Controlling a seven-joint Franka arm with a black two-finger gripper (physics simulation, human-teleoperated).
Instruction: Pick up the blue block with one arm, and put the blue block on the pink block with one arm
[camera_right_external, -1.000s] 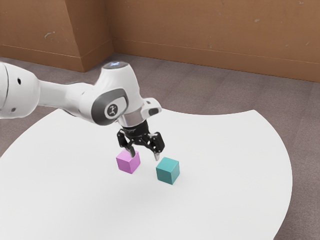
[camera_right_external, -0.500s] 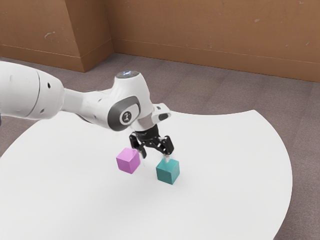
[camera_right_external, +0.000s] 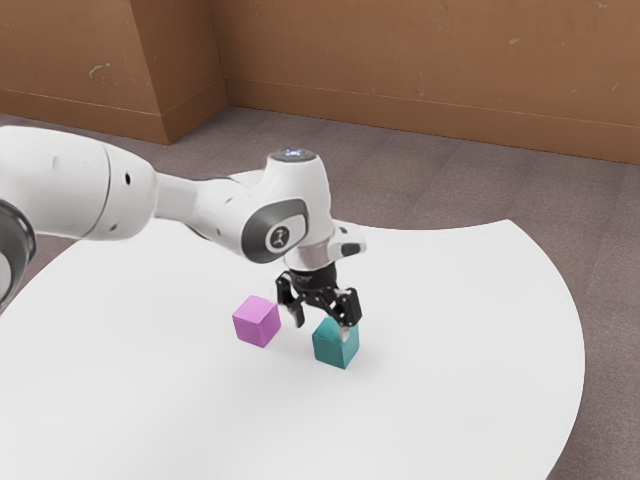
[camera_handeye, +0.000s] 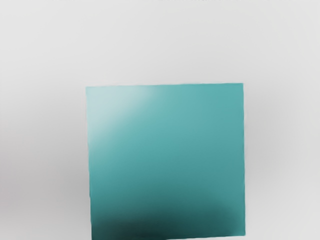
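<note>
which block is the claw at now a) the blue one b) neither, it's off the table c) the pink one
a: the open claw hangs at the top of the blue block, and the pink block stands apart beside it.

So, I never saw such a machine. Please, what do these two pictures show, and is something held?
This is a white robot arm with a black two-finger gripper, rendered by a simulator. The exterior view is from a camera beside the arm; the wrist view is from a camera on its hand, looking down at the blue block. On the white table lie that block and, apart from it, a pink block. Nothing is held: the gripper is open, just over the blue block.
</note>
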